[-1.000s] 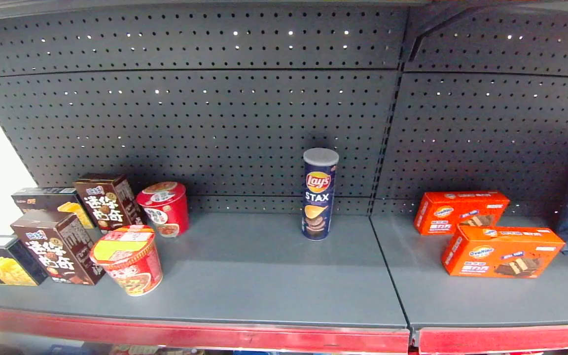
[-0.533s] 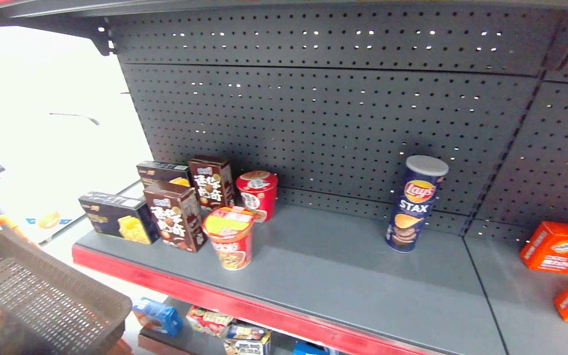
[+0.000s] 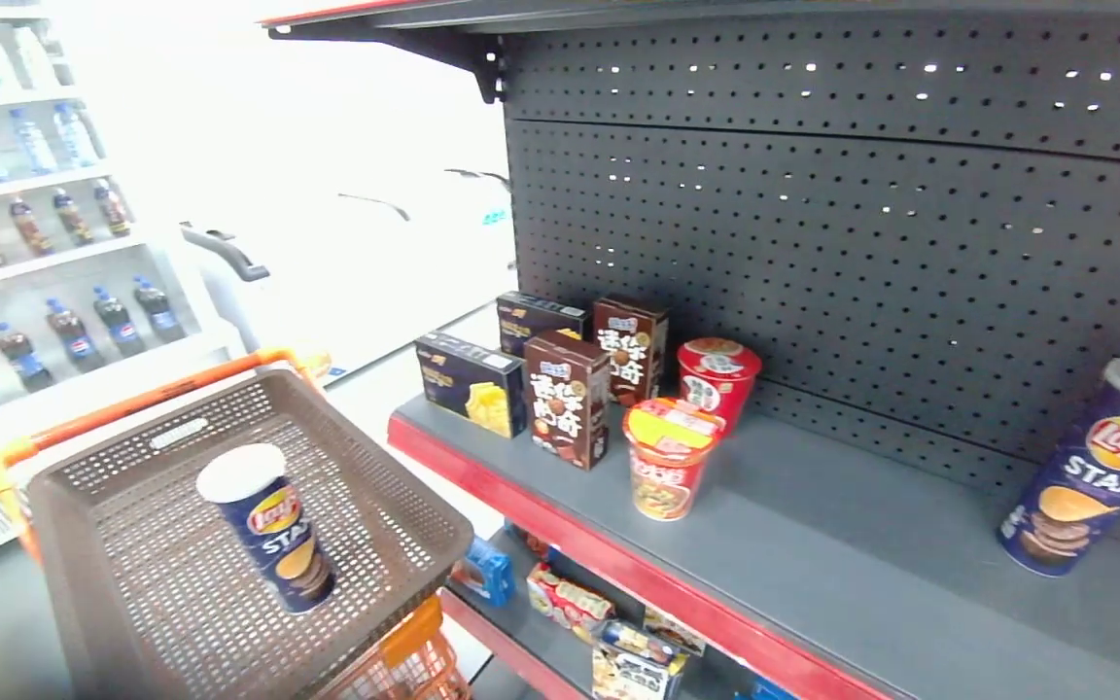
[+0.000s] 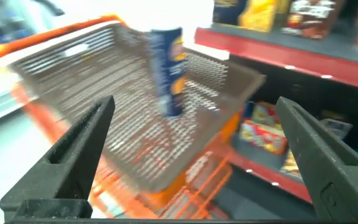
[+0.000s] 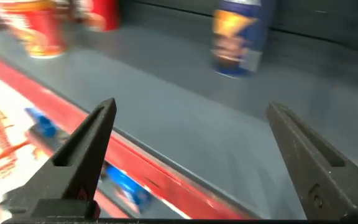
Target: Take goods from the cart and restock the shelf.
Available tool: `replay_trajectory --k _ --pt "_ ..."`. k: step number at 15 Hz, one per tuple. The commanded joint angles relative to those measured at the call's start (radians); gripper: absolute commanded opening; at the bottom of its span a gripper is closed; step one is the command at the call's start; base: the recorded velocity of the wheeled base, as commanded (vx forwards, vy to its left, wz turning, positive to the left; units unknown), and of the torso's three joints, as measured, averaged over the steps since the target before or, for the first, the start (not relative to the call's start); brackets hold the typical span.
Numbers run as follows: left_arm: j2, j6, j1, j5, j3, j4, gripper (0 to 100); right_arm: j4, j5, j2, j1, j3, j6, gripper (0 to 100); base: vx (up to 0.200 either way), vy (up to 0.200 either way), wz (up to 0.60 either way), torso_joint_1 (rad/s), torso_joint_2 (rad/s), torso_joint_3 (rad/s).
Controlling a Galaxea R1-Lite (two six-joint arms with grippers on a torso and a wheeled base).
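A dark blue chips can (image 3: 268,527) with a white lid stands upright in the brown mesh basket (image 3: 113,593) of the orange cart at the lower left. My left gripper (image 4: 194,155) is open, a short way off from the same can (image 4: 168,68) and basket (image 4: 73,74). A second chips can (image 3: 1085,469) stands on the grey shelf (image 3: 813,554) at the far right. My right gripper (image 5: 194,155) is open and faces this can (image 5: 236,37) across the red shelf edge (image 5: 154,174).
On the shelf's left end stand dark snack boxes (image 3: 568,397), two red noodle cups (image 3: 669,457) and a yellow-printed box (image 3: 471,381). Packets lie on the lower shelf (image 3: 609,632). A drinks cooler (image 3: 35,243) stands behind the cart.
The head camera has swung left: the shelf slid to the right of the picture, the orange boxes left it, and the cart basket with its can came into view.
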Motion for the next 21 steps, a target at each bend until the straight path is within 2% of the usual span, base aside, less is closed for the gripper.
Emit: replay_trajectory --k 1,4,6,8,9,12,13,14,15,16,19,20,21 --pt "0.001 0.0 0.0 0.001 0.0 0.0 100 0.0 0.001 0.0 0.0 0.0 0.0 100 0.0 0.0 0.6 0.002 0.0 0.002" --pt "0.001 0.0 0.0 0.001 0.0 0.0 100 0.0 0.001 0.0 0.0 0.0 0.003 100 0.0 0.0 0.6 0.002 0.01 0.002" --pt "0.001 0.006 0.0 -0.002 0.0 0.0 100 0.0 0.001 0.0 0.0 0.0 0.002 100 0.0 0.0 0.0 0.0 0.0 0.0" --pt "0.001 0.034 0.0 -0.03 0.0 0.0 100 0.0 0.001 0.0 0.0 0.0 0.002 100 0.0 0.0 0.0 0.0 0.0 0.0" --pt "0.001 0.06 0.0 -0.056 0.0 0.0 100 0.0 0.001 0.0 0.0 0.0 0.002 100 0.0 0.0 0.0 0.0 0.0 0.0" --pt "0.001 0.061 0.0 -0.057 0.0 0.0 100 0.0 0.001 0.0 0.0 0.0 0.002 100 0.0 0.0 0.0 0.0 0.0 0.0" --pt "0.062 0.081 0.003 -0.051 -0.153 -0.005 100 0.0 0.001 0.0 0.0 0.0 0.002 100 0.0 0.0 0.0 0.0 0.0 0.0" --pt "0.328 0.087 0.023 -0.036 -0.365 0.021 100 0.0 0.001 0.0 0.0 0.0 0.002 100 0.0 0.0 0.0 0.0 0.0 0.0" --pt "0.412 0.084 0.029 -0.043 -0.428 0.035 100 0.0 -0.001 0.0 0.0 0.0 0.003 100 0.0 0.0 0.0 0.0 0.0 0.0" --pt "0.548 0.084 0.011 -0.059 -0.502 0.041 100 0.0 0.001 0.0 0.0 0.0 0.002 100 0.0 0.0 0.0 0.0 0.0 0.0" --pt "0.716 0.081 -0.017 -0.07 -0.546 0.028 100 0.0 0.001 0.0 0.0 0.0 0.003 100 0.0 0.0 0.0 0.0 0.0 0.0" --pt "0.749 0.078 -0.051 -0.097 -0.546 0.035 100 0.0 0.001 0.0 0.0 0.0 0.002 100 0.0 0.0 0.0 0.0 0.0 0.0" --pt "0.76 0.08 -0.055 -0.151 -0.546 0.04 100 0.0 0.001 0.0 0.0 0.0 0.002 100 0.0 0.0 0.0 0.0 0.0 0.0"
